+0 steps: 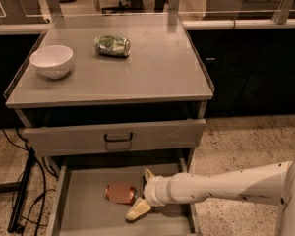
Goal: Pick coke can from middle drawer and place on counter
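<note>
The coke can lies on its side on the flat bottom of the open middle drawer, left of centre. My gripper reaches into the drawer from the right on a white arm. It is open, just right of the can. One finger is behind the can's right end and the other finger is in front of it. The fingers do not close on the can. The counter is the grey cabinet top above.
A white bowl stands at the counter's left. A green and silver can lies at the counter's back middle. A drawer front with a black handle overhangs the open drawer. Cables lie on the floor to the left.
</note>
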Motion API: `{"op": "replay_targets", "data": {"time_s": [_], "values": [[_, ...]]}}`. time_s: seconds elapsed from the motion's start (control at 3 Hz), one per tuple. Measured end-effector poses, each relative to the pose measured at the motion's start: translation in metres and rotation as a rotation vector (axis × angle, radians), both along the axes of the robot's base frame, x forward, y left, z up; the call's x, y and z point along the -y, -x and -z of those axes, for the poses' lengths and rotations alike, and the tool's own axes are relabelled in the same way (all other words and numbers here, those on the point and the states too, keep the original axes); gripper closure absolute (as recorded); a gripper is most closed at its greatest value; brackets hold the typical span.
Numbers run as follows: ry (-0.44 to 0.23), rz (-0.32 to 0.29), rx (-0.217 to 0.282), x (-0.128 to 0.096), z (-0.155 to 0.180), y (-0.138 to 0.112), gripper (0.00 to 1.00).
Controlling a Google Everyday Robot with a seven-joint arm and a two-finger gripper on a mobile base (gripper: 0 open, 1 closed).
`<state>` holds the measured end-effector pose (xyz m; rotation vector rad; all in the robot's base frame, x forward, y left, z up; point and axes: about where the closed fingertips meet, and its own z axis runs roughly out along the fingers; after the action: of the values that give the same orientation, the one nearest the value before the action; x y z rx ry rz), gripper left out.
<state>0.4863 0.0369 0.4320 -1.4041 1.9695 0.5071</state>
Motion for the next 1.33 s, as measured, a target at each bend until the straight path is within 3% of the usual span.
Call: {"op": "replay_targets", "data": {"time_s": [0.67, 1.33], "values": [[-0.015, -0.045, 0.036, -0.049, 0.016, -0.013, 0.0], [-0.012, -0.051, 0.036, -0.066, 0.033, -0.013, 0.0]]}}
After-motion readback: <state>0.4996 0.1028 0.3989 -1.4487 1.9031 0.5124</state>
